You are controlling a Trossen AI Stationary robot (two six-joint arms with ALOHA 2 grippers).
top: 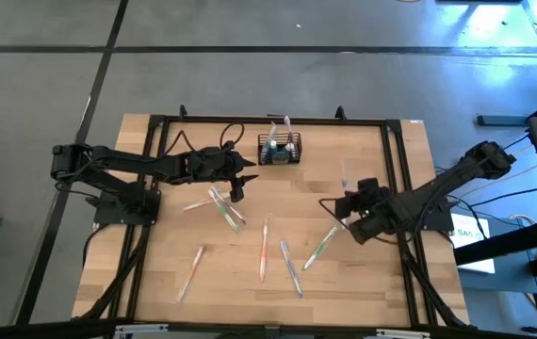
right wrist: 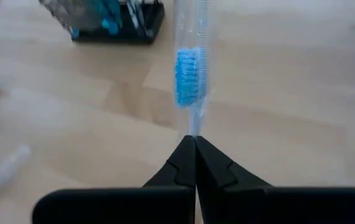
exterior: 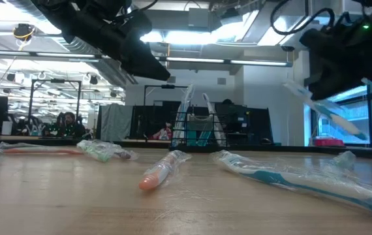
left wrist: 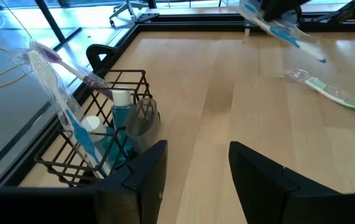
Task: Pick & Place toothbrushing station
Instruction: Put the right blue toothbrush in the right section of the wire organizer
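Observation:
The toothbrushing station point(top: 278, 149), a small black wire caddy, stands on the table near the far edge. Two wrapped toothbrushes lean in it beside teal tubes point(left wrist: 120, 124). My left gripper point(left wrist: 193, 168) hovers open just to the near left of the caddy point(left wrist: 103, 118), with nothing between its fingers. My right gripper point(right wrist: 194, 146) is over the table's right half, shut on a clear-wrapped toothbrush with blue bristles point(right wrist: 187, 74). That toothbrush also shows in the low view point(exterior: 323, 108). My right gripper pinches the wrapped toothbrush just past the bristle head point(right wrist: 194, 127), only at the fingertips. The brush lies across the fingers, its head out on one side and its handle on the other. It is lifted clear of the table and hangs slanted point(exterior: 329, 114).
Several wrapped toothbrushes lie loose on the wooden table: one pile by the left gripper point(top: 223, 205), others toward the near edge point(top: 191, 271) point(top: 265, 247) point(top: 290, 266) point(top: 320, 245). A black frame point(top: 396, 160) borders the tabletop.

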